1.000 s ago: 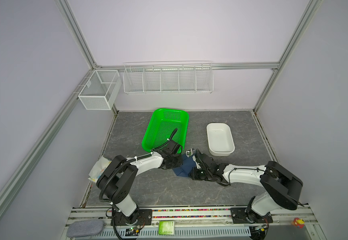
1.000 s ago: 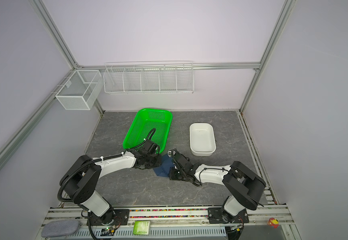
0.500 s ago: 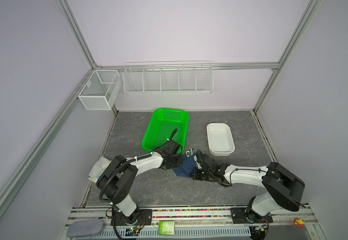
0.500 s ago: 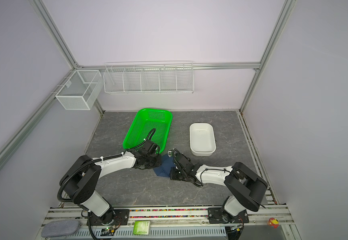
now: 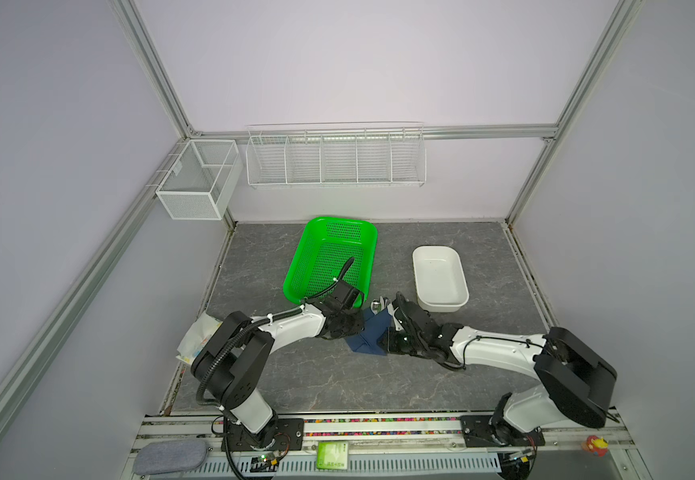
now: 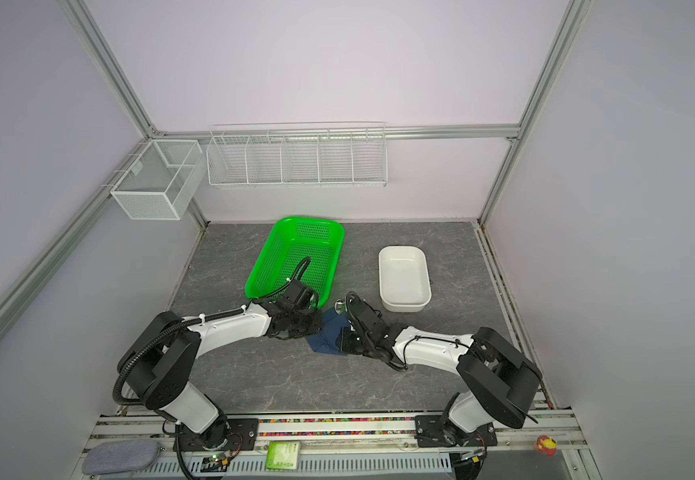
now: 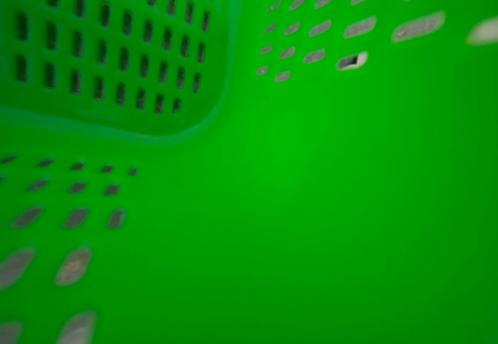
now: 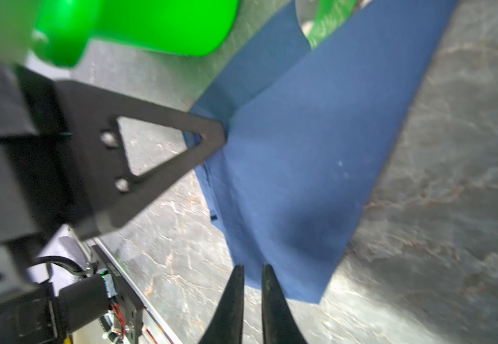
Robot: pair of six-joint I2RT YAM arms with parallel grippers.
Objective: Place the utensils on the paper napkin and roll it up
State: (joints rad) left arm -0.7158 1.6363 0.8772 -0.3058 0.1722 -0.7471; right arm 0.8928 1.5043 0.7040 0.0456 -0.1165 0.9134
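Paper napkin (image 8: 301, 149) met by right fingers (image 8: 233, 297), narrowly parted at its edge, and left fingers (image 8: 167, 143), closed against its fold. It lies at lower centre of both top views, with utensils (image 5: 380, 306) protruding. Dragging may tear the thin paper or spring the fold, spilling them.

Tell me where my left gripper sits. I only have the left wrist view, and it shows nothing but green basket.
Observer: In the right wrist view the left gripper is shut, and its tip is at a fold in the edge of the paper napkin.
Operator: Report the utensils.
Observer: In a top view the utensils poke out of the napkin's far end, close to the green basket.
Operator: Give me the right gripper.
Observer: The right gripper is at the napkin's near end, with a slim gap between its jaws.
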